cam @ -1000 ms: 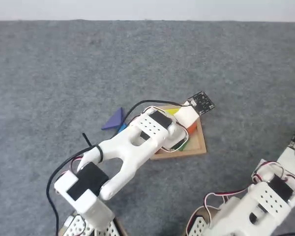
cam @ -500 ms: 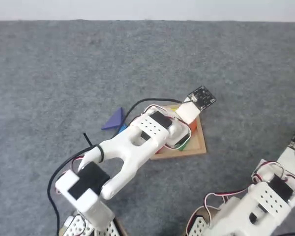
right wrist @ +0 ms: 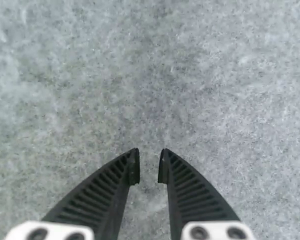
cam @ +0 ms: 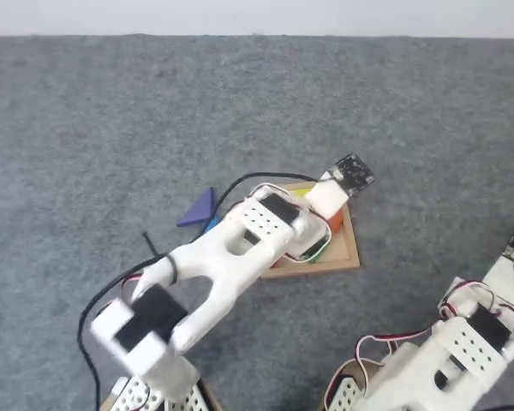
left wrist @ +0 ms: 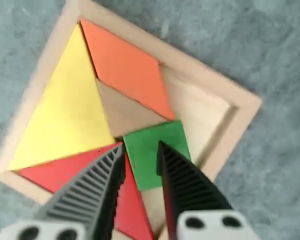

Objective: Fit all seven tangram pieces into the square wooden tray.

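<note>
The square wooden tray holds a yellow triangle, an orange parallelogram, a red triangle and a green square. Bare wood shows in two triangular gaps beside the green square. My left gripper hangs just over the green square, fingers a little open with nothing between them. In the high view the left arm covers much of the tray. A purple triangle and a blue piece lie on the carpet left of the tray. My right gripper is slightly open over bare carpet.
The right arm rests at the near right corner, well away from the tray. Grey carpet covers the whole table. A black cable trails beside the left arm.
The left arm's wrist has shifted slightly over the tray and its base end now looks blurred from motion. The right arm has not moved.
</note>
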